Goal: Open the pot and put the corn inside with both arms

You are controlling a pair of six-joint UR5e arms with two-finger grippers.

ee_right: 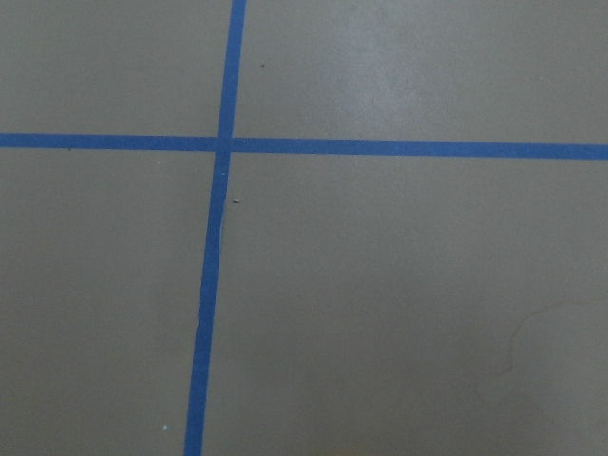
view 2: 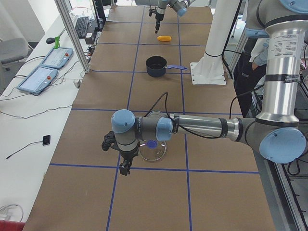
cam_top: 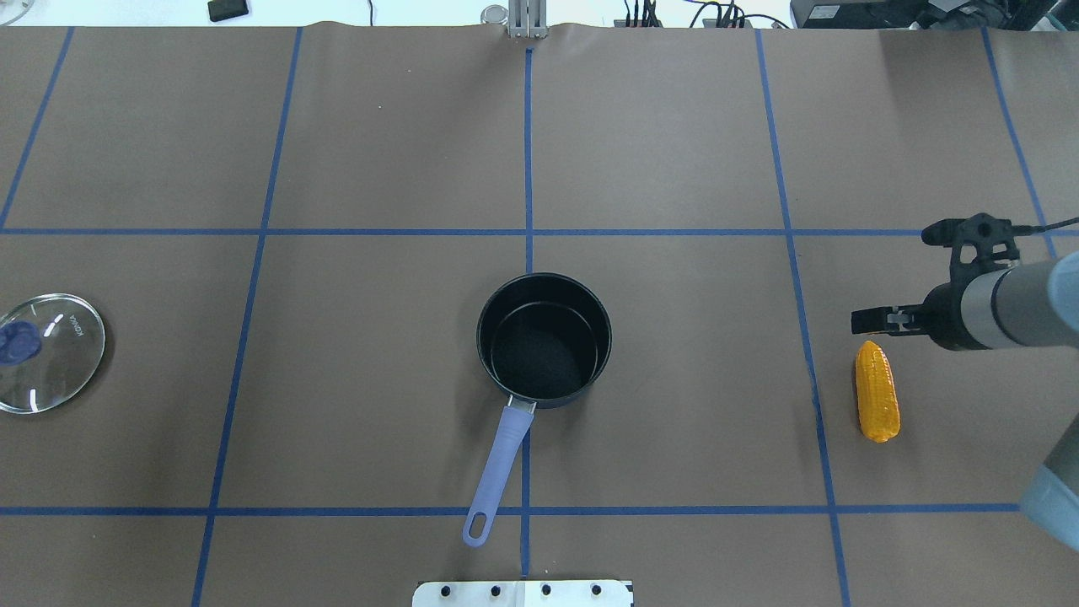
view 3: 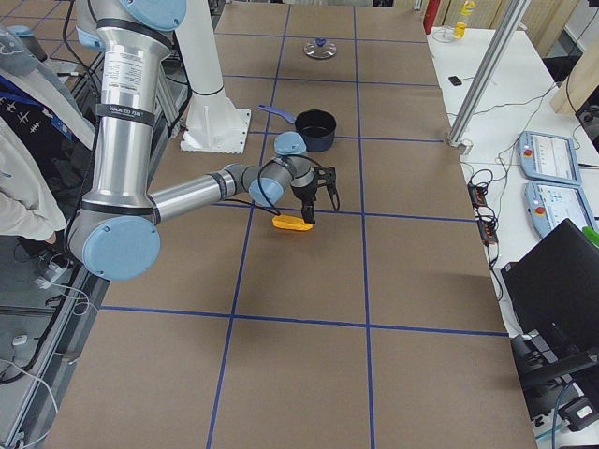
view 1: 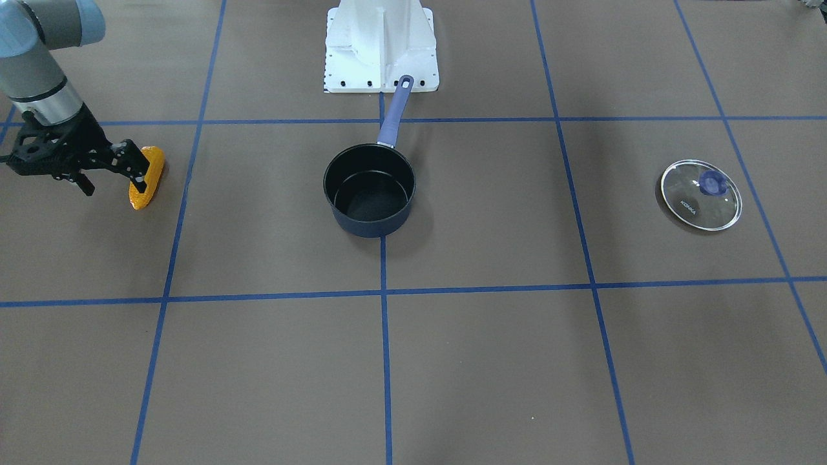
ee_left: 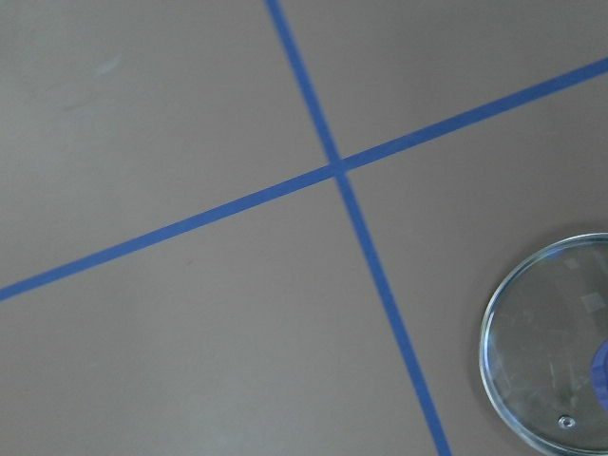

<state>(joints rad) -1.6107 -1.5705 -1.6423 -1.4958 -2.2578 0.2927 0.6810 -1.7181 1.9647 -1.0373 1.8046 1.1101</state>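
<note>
The dark navy pot (view 1: 369, 223) stands open and empty at the table's middle, with its lavender handle (cam_top: 499, 468) pointing toward the robot's base. The orange-yellow corn (view 1: 147, 177) lies on the table on the robot's right, also in the overhead view (cam_top: 877, 403). My right gripper (view 1: 115, 181) is open and still well above the table near the corn's far end, its fingers higher than the cob and nothing held. My left gripper (view 2: 124, 167) shows only in the exterior left view, beside the glass lid (cam_top: 46, 352). I cannot tell whether it is open or shut.
The glass lid (view 1: 701, 194) with its purple knob lies flat on the robot's left side, far from the pot. The white robot base (view 1: 381, 51) stands behind the pot's handle. Blue tape lines grid the brown table cover. A person (view 3: 23, 159) stands near the base.
</note>
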